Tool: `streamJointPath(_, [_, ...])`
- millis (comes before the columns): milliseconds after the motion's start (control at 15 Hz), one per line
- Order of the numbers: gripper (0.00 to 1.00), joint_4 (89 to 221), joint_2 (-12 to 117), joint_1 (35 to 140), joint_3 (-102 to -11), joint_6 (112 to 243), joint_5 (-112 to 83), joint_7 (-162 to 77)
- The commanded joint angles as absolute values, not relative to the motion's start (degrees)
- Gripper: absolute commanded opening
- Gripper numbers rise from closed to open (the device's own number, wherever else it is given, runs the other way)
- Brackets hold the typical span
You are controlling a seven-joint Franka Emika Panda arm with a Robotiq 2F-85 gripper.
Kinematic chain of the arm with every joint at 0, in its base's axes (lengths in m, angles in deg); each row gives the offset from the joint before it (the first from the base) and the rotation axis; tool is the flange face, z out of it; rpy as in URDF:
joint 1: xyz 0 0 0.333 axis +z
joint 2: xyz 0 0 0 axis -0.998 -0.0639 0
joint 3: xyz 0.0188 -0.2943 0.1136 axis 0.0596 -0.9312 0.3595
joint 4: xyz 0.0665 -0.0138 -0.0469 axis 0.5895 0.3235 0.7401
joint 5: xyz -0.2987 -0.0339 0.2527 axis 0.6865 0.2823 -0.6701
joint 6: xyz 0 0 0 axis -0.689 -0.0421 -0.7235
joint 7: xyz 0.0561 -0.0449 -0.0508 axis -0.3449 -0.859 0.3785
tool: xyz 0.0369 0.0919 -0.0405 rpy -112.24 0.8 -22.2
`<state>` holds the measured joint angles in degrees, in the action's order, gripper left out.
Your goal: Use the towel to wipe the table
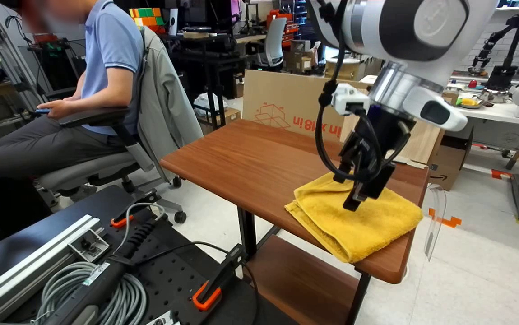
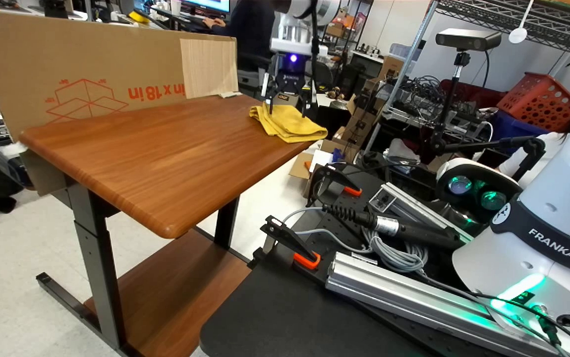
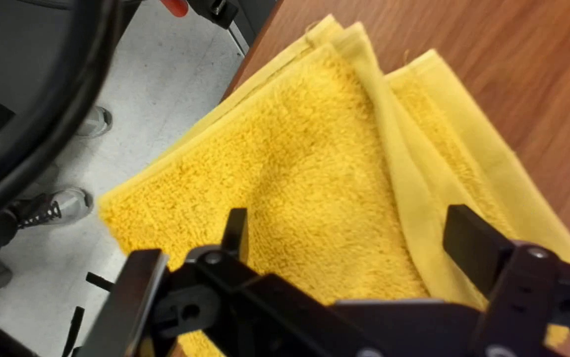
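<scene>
We're seeing a wide hand (image 2: pixel 288 110); with the terry towel (image 1: pixel 377 228) crowding a tabletop (image 1: pixel 246 158) edge, we're kinda risking bumping it off.

Exterior views sharing table (image 1: pixel 241 153), wrist close-up

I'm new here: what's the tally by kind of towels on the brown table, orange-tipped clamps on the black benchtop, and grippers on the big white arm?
Yellow towel: 1
Orange-tipped clamps: 2
Gripper: 1
Total: 4
</scene>
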<state>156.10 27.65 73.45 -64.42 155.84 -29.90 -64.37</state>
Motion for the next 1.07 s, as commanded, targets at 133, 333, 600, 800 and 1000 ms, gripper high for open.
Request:
streamJointPath(133, [1.00, 155.0, 24.0, 73.6, -64.9, 158.8, -30.1, -65.7])
streamJointPath(333, [1.00, 154.9, 23.9, 73.7, -64.9, 158.8, -30.1, -65.9])
streamJointPath(600, [1.00, 147.1, 19.3, 70.8, -64.0, 157.8, -33.6, -66.6])
streamJointPath(800, [1.00, 138.6, 13.8, 68.7, -63.4, 154.1, -37.2, -70.6])
streamJointPath(1000, [1.00, 131.2, 9.6, 67.4, -62.3, 148.8, -40.2, -75.4])
